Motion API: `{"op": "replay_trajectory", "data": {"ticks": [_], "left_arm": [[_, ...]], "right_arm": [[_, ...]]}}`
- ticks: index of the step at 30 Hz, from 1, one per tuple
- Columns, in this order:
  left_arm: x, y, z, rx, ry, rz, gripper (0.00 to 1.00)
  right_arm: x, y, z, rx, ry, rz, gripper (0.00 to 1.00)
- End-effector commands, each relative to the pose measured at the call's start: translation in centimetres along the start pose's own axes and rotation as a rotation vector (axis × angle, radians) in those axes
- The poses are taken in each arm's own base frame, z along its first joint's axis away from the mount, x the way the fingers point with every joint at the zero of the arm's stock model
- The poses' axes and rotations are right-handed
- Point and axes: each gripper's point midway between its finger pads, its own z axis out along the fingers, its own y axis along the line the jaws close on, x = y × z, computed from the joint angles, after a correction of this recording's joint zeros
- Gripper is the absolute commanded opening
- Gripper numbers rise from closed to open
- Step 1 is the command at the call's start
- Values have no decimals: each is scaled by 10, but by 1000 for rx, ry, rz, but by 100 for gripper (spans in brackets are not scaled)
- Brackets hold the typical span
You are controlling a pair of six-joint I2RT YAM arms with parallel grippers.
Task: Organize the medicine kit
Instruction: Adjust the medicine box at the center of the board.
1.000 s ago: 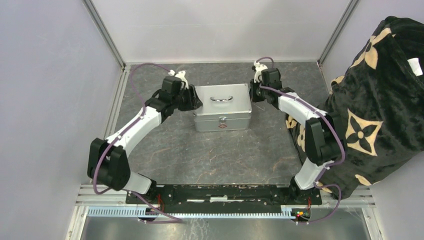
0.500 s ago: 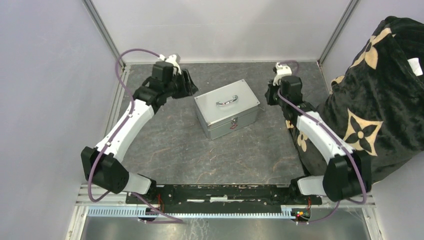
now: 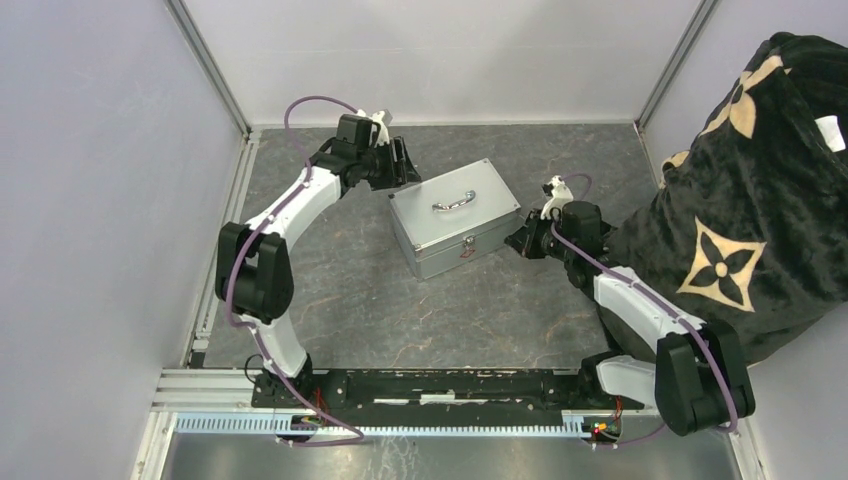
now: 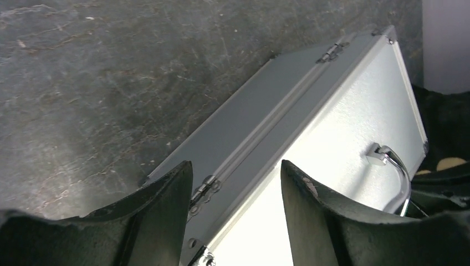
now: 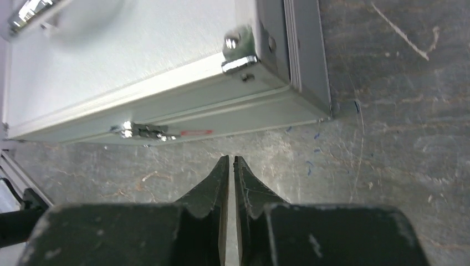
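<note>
- From above, the medicine kit (image 3: 455,217) sits with its lid closed on the dark table (image 3: 380,300). It is a little beyond the middle and turned askew, with its front latch (image 3: 466,245) facing the near side and its curved handle (image 3: 453,201) on top.
- The same view places the left gripper (image 3: 397,166) at the kit's far left corner. The right gripper (image 3: 520,242) is low by the near right corner, just beside the case. A black patterned cloth (image 3: 760,180) fills the right edge.
- Only the left wrist camera shows the kit's back, where small hinges (image 4: 208,185) sit along the seam under the lid.
- In that view the left fingers (image 4: 161,205) are released and well apart, with the hinged edge showing in the gap between them. Whether either finger touches the metal I cannot tell.
- Only the right wrist camera settles the right fingers (image 5: 213,188). They are clenched together with a hairline slit between them and grasp nothing, and their tips point at bare table just short of the kit's front wall.
- That camera also picks out a bright metal corner cap (image 5: 239,52) and the latch from close by, detail too small to read from overhead.
</note>
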Motion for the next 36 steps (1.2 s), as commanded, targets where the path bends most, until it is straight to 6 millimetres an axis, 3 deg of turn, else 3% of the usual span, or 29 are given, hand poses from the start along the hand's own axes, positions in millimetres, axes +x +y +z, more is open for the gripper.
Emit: {"op": "replay_trajectory", "data": {"ticks": [1, 12, 17, 21, 23, 26, 30, 36], "left_arm": [[-12, -31, -12, 140, -50, 72, 66], [28, -11, -33, 84, -40, 50, 67], [53, -18, -54, 88, -42, 44, 67], [73, -33, -66, 82, -37, 71, 67], [78, -31, -70, 51, -45, 75, 67], [66, -12, -79, -77, -103, 59, 67], [27, -2, -102, -217, -227, 66, 69], [-17, -21, -109, -207, -303, 124, 71]], "right_arm": [[-46, 18, 7, -67, -157, 1, 12], [-89, 33, 58, -176, -173, -3, 8], [-107, 49, 84, -249, -137, -50, 8], [-116, 78, 101, -332, -100, -127, 9], [-117, 72, 105, -283, -97, -154, 9], [-120, 37, 97, -101, -130, -154, 11], [-108, -13, 71, 64, -179, -66, 12], [-76, -28, 43, 52, -215, 15, 13]]}}
